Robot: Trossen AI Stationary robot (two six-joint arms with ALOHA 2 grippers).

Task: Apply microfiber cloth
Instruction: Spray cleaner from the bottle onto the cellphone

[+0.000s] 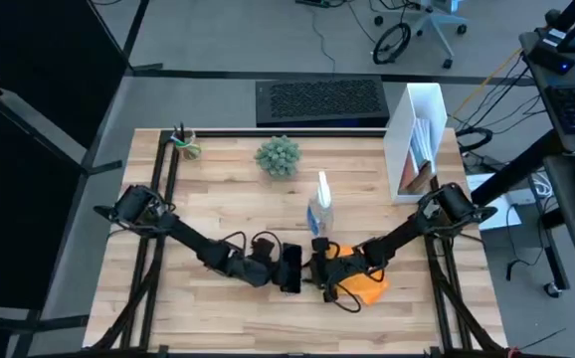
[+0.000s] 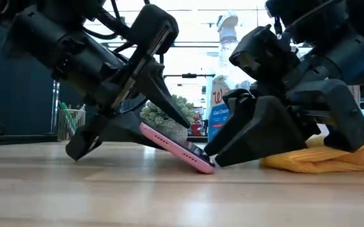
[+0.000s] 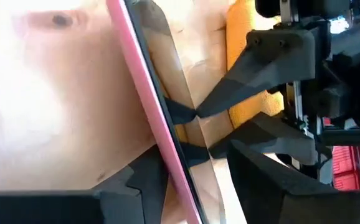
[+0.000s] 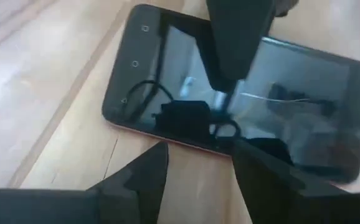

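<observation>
Orange microfiber cloth [image 1: 365,288] lies on the wooden table [image 1: 228,189] under and just behind the right gripper [image 2: 216,159], not gripped; that gripper's fingers stand apart, tips at the lower edge of the pink-cased smartphone [image 2: 172,146]. The left gripper [image 2: 116,129] clamps the phone and props it tilted. Judging by this, the phone is being positioned; next the right gripper must take up the cloth and wipe the screen.
</observation>
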